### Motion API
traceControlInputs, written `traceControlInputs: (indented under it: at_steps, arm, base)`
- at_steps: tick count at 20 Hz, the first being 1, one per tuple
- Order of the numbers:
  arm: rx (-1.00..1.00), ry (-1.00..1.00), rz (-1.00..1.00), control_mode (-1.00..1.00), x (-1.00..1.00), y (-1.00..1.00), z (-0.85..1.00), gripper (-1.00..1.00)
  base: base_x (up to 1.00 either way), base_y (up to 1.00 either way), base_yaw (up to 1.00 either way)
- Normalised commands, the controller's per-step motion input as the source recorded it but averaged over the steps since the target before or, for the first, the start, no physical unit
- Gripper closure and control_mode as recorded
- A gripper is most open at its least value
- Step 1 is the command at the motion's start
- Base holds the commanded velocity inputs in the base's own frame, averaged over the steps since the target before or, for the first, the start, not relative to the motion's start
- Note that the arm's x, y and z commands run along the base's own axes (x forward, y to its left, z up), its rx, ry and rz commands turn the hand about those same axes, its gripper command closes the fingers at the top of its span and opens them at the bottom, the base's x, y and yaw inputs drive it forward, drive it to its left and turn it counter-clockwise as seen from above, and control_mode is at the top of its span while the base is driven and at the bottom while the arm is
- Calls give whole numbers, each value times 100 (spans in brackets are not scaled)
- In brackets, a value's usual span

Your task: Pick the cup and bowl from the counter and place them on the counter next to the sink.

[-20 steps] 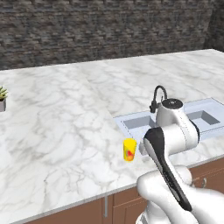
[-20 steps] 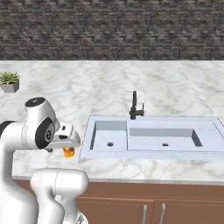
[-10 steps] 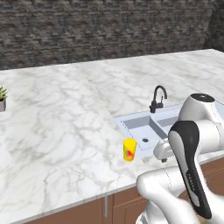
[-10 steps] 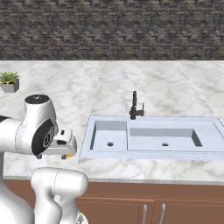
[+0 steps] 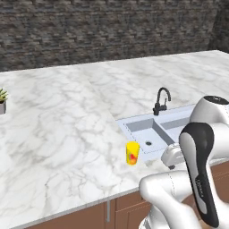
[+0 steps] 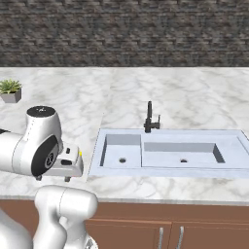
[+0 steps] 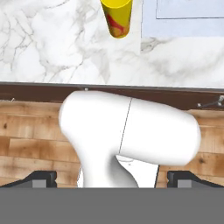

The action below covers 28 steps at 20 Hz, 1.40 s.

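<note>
The yellow cup with a red mark stands upright on the white marble counter, just left of the sink and near the front edge. In the hand view the cup is at the top, well beyond my gripper. The gripper is open, its two dark fingertips set wide apart with no object between them. It hangs by the counter's front edge, apart from the cup. The bowl is out of view.
A black faucet rises behind the double sink basin. A small potted plant sits at the far left of the counter. Brown drawers with metal handles run below the counter's front edge. A dark stone wall backs the counter.
The arm has swung right and back from beside the cup, and the hand has dropped toward the counter's front edge. The cup has not moved and the gripper stays open.
</note>
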Motion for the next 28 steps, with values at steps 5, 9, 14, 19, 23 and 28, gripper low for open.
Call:
traceControlInputs:
  at_steps: [5, 9, 14, 19, 23, 28]
  arm:
    - [0, 0, 0, -100, 0, 0, 0, -100]
    - [0, 0, 0, 100, 0, 0, 0, -100]
    - [0, 0, 0, 100, 0, 0, 0, -100]
    - [0, 0, 0, 100, 0, 0, 0, -100]
    - [0, 0, 0, 100, 0, 0, 0, -100]
    - [0, 0, 0, 100, 0, 0, 0, -100]
  base:
    - [0, 0, 0]
    - [0, 0, 0]
    - [-8, 0, 0]
    - [-87, 4, -1]
    - [-79, 1, -2]
    - [-24, 0, 11]
